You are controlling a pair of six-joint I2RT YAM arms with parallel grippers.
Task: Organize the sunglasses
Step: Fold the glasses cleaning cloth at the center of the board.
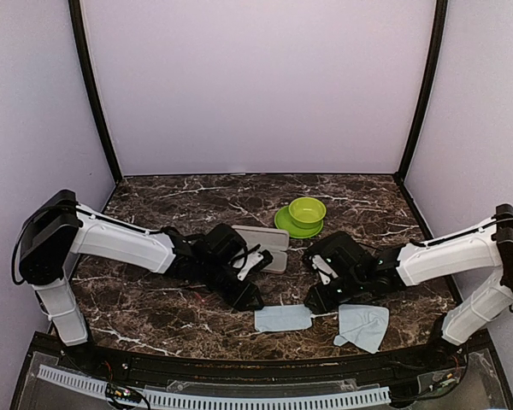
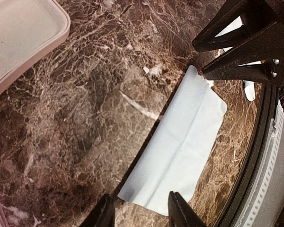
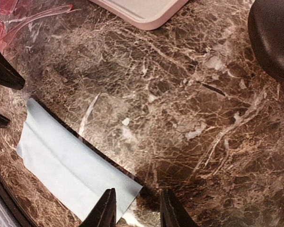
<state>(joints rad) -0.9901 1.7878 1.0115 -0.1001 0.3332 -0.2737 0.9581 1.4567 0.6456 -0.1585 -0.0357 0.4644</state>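
Of the sunglasses I see only a thin red-pink frame [image 3: 23, 19], lying on the marble at the top left of the right wrist view. A folded light blue cloth [image 1: 282, 319] lies flat near the front edge, between the two grippers. My left gripper [image 1: 253, 300] hovers low at the cloth's [image 2: 180, 146] left end, open, nothing between its fingers. At the right end of the cloth [image 3: 66, 165] my right gripper [image 1: 313, 302] is open as well, and the cloth's corner lies just by its left fingertip [image 3: 105, 208].
A pink rectangular case [image 1: 261, 241] lies behind the left gripper. A black oval case [image 3: 274, 38] sits by the right arm. A green bowl on a green plate [image 1: 303, 215] stands further back. A second, crumpled blue cloth [image 1: 363, 326] lies at the front right.
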